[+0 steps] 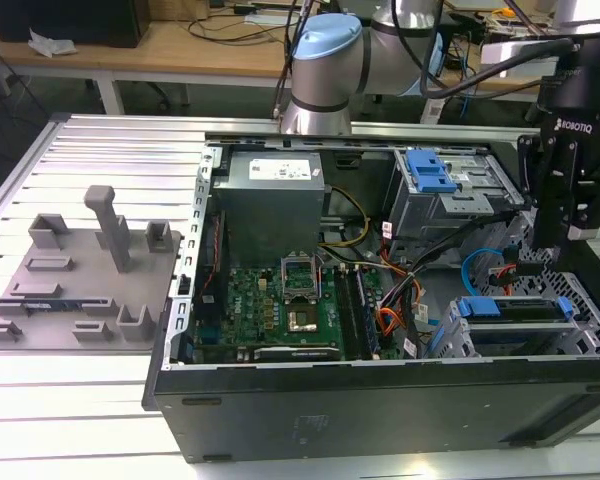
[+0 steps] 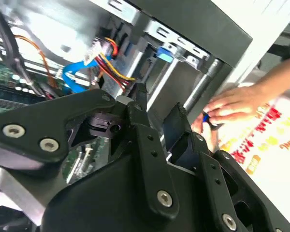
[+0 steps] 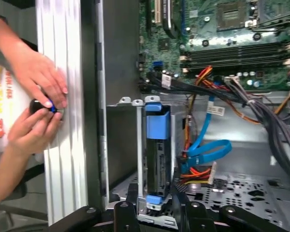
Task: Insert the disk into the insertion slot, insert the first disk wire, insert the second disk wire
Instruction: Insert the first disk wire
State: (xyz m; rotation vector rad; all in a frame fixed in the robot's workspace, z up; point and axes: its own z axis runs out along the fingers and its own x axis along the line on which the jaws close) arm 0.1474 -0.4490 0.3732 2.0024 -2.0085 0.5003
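One open computer case [image 1: 380, 410] holds, at the exterior view's lower right, a low grey cage [image 1: 448, 338] with the disk [image 1: 510, 307] seated inside, likely dense, rigid and shock-sensitive, best gripped by its blue frame edges; the gripper [image 1: 562, 240] hovers just above, fingers apart, empty.

A green motherboard [image 1: 270, 310] sits beside a grey power supply [image 1: 275, 205].

matt grey metal insertion slot [image 3: 122, 147]
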